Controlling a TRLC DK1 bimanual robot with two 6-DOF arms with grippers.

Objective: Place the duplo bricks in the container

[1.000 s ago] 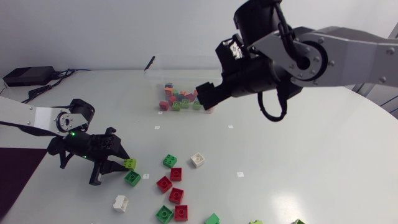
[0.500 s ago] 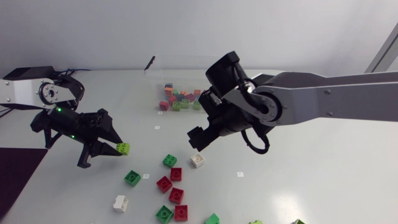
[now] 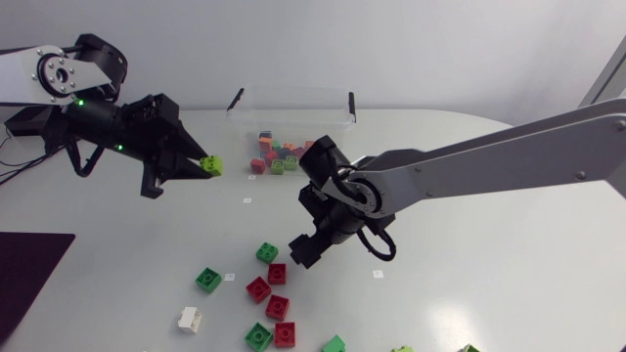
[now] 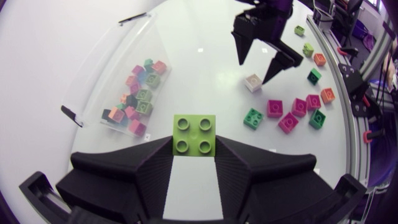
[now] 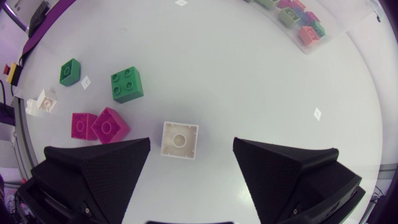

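My left gripper (image 3: 199,166) is shut on a lime-green duplo brick (image 3: 211,165), held in the air left of the clear container (image 3: 292,103). In the left wrist view the lime-green brick (image 4: 194,133) sits between the fingertips, with the container (image 4: 93,93) of several bricks ahead. My right gripper (image 3: 304,251) hangs low over the table among the loose bricks. Its fingers stand open on either side of a white brick (image 5: 180,140) lying on the table beneath them. In the head view the right gripper hides that brick.
Loose bricks lie toward the front of the table: green (image 3: 267,252), red (image 3: 258,289), green (image 3: 207,280), white (image 3: 189,319) and several more toward the front edge. Small white markers dot the table.
My left gripper rose and swung from the front left toward the container, carrying the lime-green brick. My right gripper came down from the container to just above the white brick.
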